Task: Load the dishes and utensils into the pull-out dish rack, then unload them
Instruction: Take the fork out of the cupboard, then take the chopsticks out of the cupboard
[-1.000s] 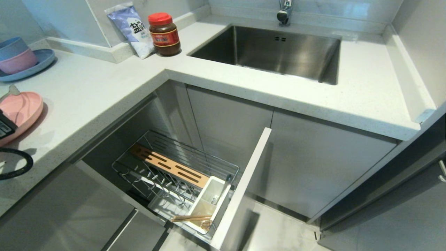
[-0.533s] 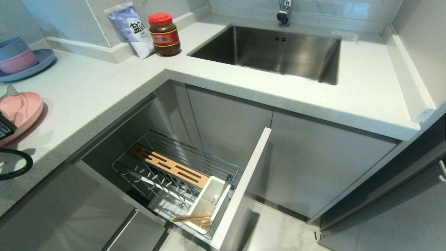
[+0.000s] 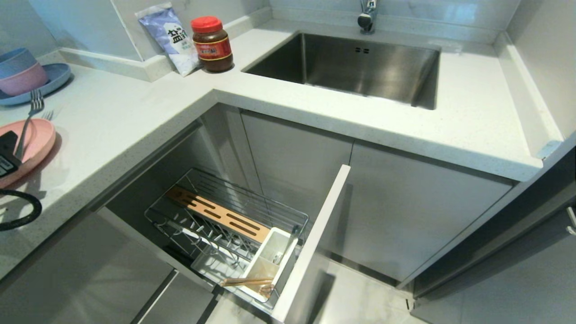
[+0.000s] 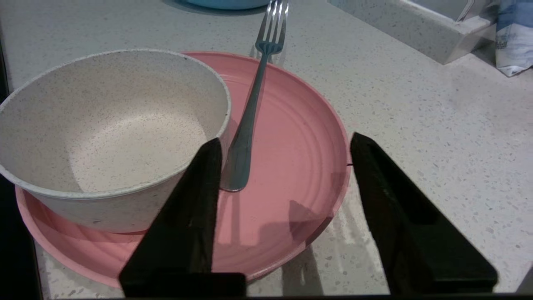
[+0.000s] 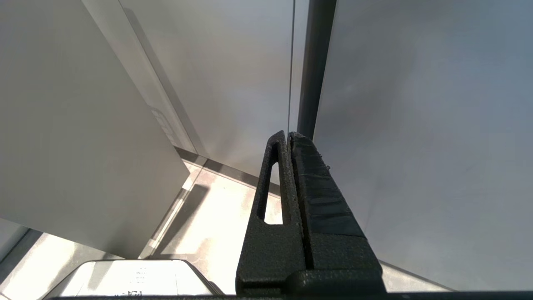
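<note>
Fork (image 4: 250, 112) lies across the pink plate (image 4: 300, 166) on the tabletop (image 4: 437, 137): handle end down inside the plate, against the cream bowl (image 4: 108, 125) that sits on the plate, tines overhanging the far rim. Left end effector (image 4: 283, 166) hangs just over the plate's near side, fingers spread, holding nothing; fork handle tip is right beside one finger (image 4: 195, 200), between the two. Fork judged light, stiff, smooth metal, likely slippery, so pinch mid-handle across the narrow sides. Plate looks rigid and light, take it at the rim; bowl same, by the wall. Chopsticks (image 3: 246, 282) already sit in the white caddy (image 3: 270, 265) at the front of the pull-out dish rack (image 3: 216, 216), well apart from the plate, below the tabletop. Right end effector (image 5: 288, 143) parked by the cabinet fronts, fingers pressed together, empty.
</note>
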### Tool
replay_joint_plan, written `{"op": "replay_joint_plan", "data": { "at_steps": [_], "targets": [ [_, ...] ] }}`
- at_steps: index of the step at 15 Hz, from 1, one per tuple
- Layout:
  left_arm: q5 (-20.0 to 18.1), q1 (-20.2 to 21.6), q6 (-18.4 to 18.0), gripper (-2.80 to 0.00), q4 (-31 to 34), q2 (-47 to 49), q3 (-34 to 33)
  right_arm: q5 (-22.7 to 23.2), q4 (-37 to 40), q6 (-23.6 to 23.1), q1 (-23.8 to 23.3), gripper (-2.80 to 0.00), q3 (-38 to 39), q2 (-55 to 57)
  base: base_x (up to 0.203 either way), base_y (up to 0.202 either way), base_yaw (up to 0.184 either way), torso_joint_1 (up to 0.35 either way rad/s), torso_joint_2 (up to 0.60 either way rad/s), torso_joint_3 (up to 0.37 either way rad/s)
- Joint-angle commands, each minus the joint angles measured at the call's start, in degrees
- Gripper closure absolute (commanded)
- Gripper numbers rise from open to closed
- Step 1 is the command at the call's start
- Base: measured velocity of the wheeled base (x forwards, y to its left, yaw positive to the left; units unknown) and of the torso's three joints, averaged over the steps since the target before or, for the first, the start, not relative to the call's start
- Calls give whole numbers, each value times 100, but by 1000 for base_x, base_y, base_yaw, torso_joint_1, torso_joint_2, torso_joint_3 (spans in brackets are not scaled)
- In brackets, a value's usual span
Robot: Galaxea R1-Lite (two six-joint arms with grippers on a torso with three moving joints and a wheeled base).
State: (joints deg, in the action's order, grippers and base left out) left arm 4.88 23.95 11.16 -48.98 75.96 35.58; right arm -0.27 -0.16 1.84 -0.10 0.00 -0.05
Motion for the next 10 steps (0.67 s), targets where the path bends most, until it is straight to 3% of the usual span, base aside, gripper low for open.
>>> {"op": "replay_joint_plan", "data": {
  "at_steps": [1, 6, 9, 10],
  "targets": [
    [5, -28, 9, -280, -19, -100, 87, 0, -2, 1, 1, 0, 9, -13, 0, 0, 0, 0, 0, 0],
    [5, -592, -4, -280, 86, -359, 614, 0, -2, 1, 1, 0, 2, -21, 0, 0, 0, 0, 0, 0],
    [60, -902, -15, -280, 494, -499, 1464, 0, -2, 1, 1, 0, 0, -13, 0, 0, 0, 0, 0, 0],
    [103, -984, -16, -24, 721, -509, 1878, 0, -2, 1, 1, 0, 9, -13, 0, 0, 0, 0, 0, 0]
  ]
}}
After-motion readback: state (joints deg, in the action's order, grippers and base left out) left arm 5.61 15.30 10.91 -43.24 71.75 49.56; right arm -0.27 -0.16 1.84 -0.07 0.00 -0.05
